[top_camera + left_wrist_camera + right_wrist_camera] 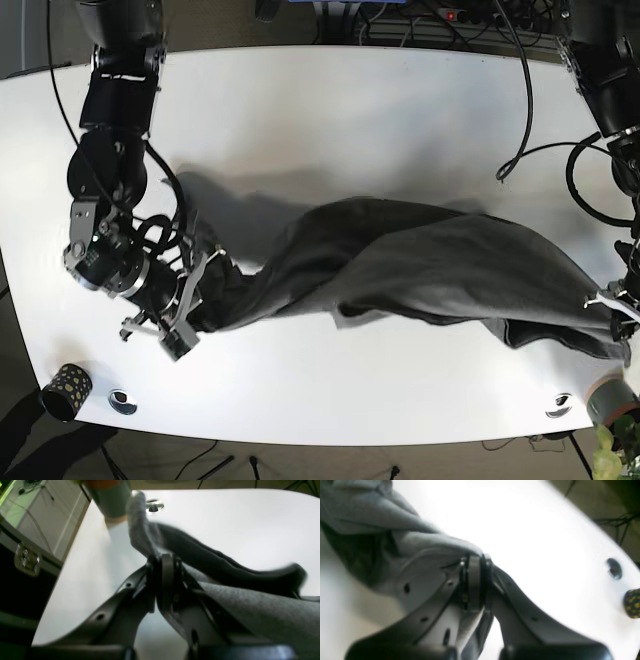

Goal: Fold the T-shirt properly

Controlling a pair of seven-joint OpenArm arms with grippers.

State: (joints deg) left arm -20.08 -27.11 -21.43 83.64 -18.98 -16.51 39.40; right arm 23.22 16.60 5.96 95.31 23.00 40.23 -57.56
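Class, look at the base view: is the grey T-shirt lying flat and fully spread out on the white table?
No: the T-shirt hangs bunched and stretched between the left gripper and right gripper.

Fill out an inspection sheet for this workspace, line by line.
Surface: white table, two grommet holes near the front edge.
Job's things: grey T-shirt stretched between both arms, partly lifted, rumpled, not yet folded.
Clutter: patterned dark cup at one front corner; green pot with a plant at the other.
Grippers: left gripper shut on shirt fabric; right gripper shut on shirt fabric.
Cables: black cables hang over the table by the left arm; more run behind the table.
Surroundings: dark floor; black case beside the table.
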